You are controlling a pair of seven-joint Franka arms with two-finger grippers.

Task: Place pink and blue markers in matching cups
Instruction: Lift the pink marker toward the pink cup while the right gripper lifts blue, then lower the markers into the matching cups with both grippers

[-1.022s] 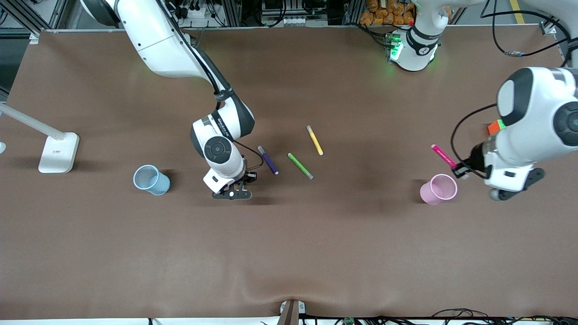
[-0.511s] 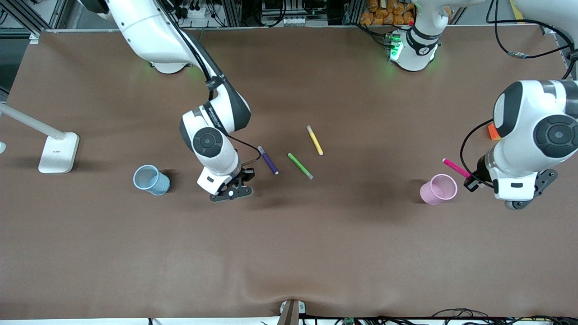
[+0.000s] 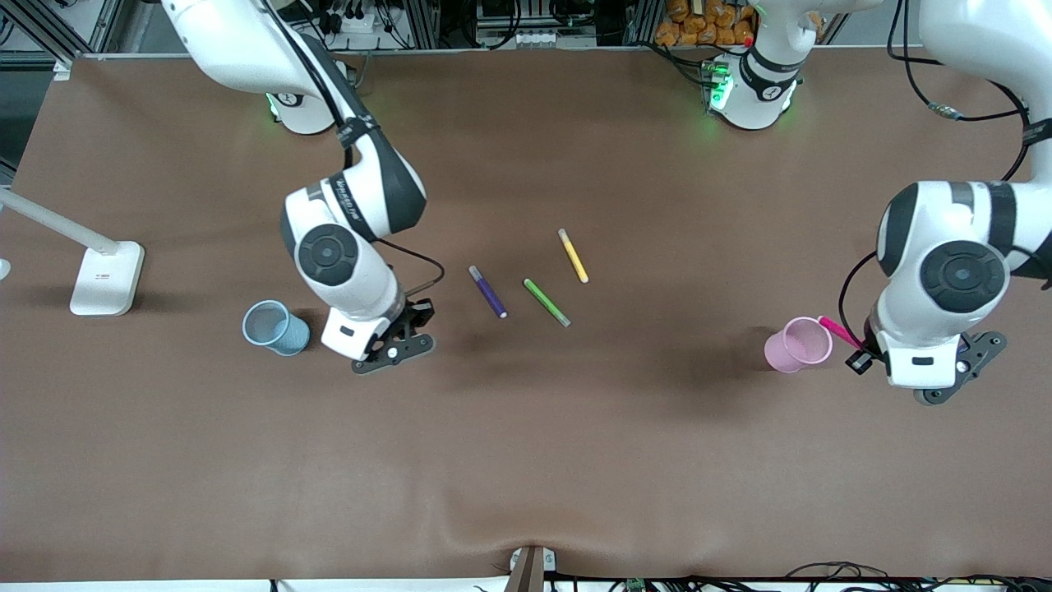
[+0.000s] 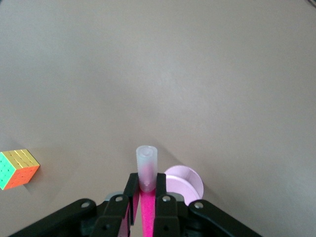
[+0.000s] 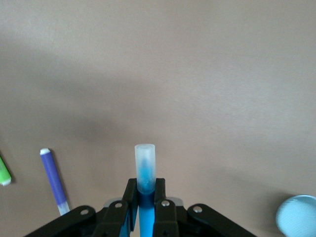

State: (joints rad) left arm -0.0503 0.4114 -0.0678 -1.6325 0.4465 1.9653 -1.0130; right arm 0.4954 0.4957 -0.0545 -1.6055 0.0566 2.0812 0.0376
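My left gripper (image 3: 859, 358) is shut on the pink marker (image 3: 838, 331) and holds it in the air beside the pale pink cup (image 3: 797, 344), with the marker's tip close to the cup's rim. In the left wrist view the pink marker (image 4: 147, 170) stands between the jaws, its pale end up, with the pink cup (image 4: 190, 180) just past it. My right gripper (image 3: 415, 319) is over the table between the pale blue cup (image 3: 275, 327) and the purple marker. It is shut on the blue marker (image 5: 145, 173), which is hidden in the front view. The blue cup (image 5: 296, 216) also shows in the right wrist view.
A purple marker (image 3: 488, 292), a green marker (image 3: 546, 302) and a yellow marker (image 3: 573, 256) lie mid-table. A white lamp base (image 3: 107, 278) stands at the right arm's end. A colour cube (image 4: 19, 168) sits near the left gripper.
My right gripper has carried the blue marker away from the purple marker toward the blue cup. My left gripper has swung the pink marker toward the pink cup's rim.
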